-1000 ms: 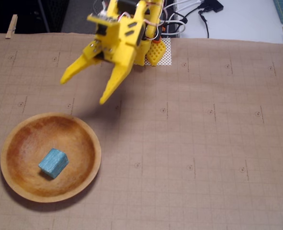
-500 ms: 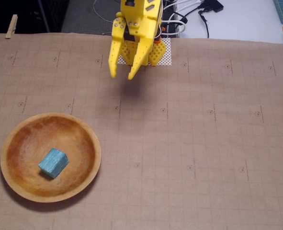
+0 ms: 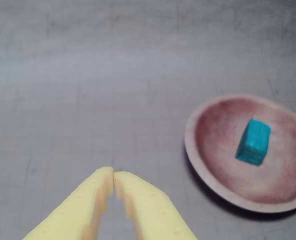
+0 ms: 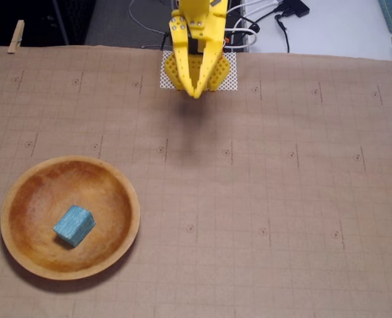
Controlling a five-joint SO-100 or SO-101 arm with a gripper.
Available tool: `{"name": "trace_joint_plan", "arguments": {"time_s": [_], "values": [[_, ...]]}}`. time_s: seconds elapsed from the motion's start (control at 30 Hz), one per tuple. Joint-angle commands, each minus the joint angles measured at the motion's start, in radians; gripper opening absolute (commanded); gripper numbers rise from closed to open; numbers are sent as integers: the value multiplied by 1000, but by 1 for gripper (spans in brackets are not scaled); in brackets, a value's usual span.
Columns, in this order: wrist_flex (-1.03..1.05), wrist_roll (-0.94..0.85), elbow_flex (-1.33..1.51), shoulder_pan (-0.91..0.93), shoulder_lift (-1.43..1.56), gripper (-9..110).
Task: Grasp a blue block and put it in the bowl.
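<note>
Where the wrist view looks down past the yellow gripper point(image 3: 113, 175), its jaws are pressed together at the tips with nothing between them, entering from the bottom edge. To the right lies the bowl point(image 3: 208, 165), shallow and round, its far right side cut by the frame edge. The blue block point(image 3: 253, 142) rests inside it, a little right of the bowl's middle, tilted on the sloping floor. The bowl holds nothing else. Beneath everything the bench point(image 3: 87, 90) reads as a grey, faintly gridded sheet in this view's washed-out colour.

Seen from the fixed view, the bowl point(image 4: 13, 248) sits at the lower left, orange-brown inside with a paler rim, and the blue block point(image 4: 74, 224) lies on its floor just below centre. The gripper point(image 4: 196, 93) hangs at the top middle, well apart from the bowl, jaws closed to a point and empty. It sits over a white perforated base plate point(image 4: 230, 73). Brown gridded paper point(image 4: 282, 185) covers the bench, held by wooden clothespins point(image 4: 14, 36) at the upper corners. Black and white cables point(image 4: 275, 16) trail behind the arm on a pale surface.
</note>
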Motion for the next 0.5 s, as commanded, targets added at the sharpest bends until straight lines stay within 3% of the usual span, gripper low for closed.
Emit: {"name": "trace_joint_plan", "arguments": {"time_s": [0.0,0.47], "values": [[18,-9,-9,-17,6,-3],[138,-28,103,-52,6,-3]]}}
